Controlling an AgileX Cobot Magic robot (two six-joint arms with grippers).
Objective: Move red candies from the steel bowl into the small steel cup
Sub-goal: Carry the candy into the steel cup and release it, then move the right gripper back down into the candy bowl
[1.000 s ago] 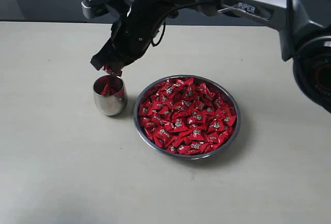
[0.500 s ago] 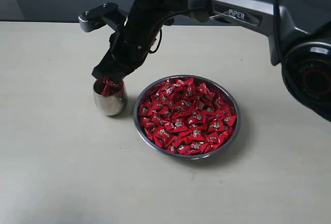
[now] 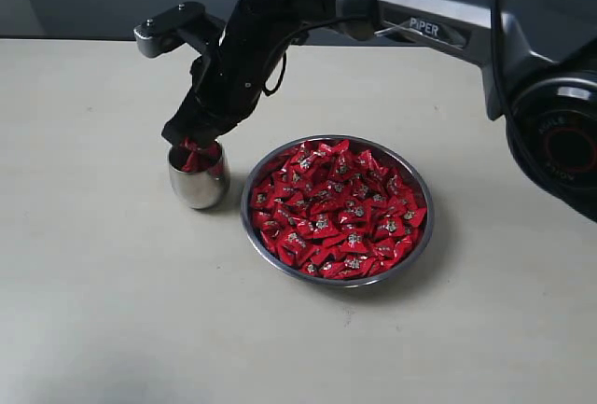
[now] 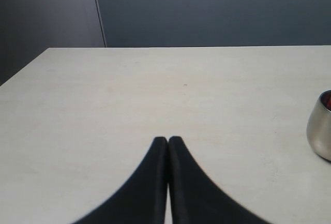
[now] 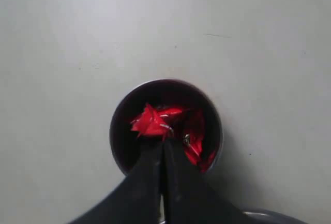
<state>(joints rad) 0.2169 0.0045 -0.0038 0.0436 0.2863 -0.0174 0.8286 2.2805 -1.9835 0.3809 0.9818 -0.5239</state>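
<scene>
My right jaws pinch a red candy [image 5: 150,120] at the mouth of the cup [image 3: 196,189], beside the bowl [image 3: 340,284]; my left jaws are closed, empty.

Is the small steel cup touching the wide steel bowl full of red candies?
Apart. The exterior view shows a narrow strip of table between the small polished steel cup and the rim of the wide shallow steel bowl.
</scene>
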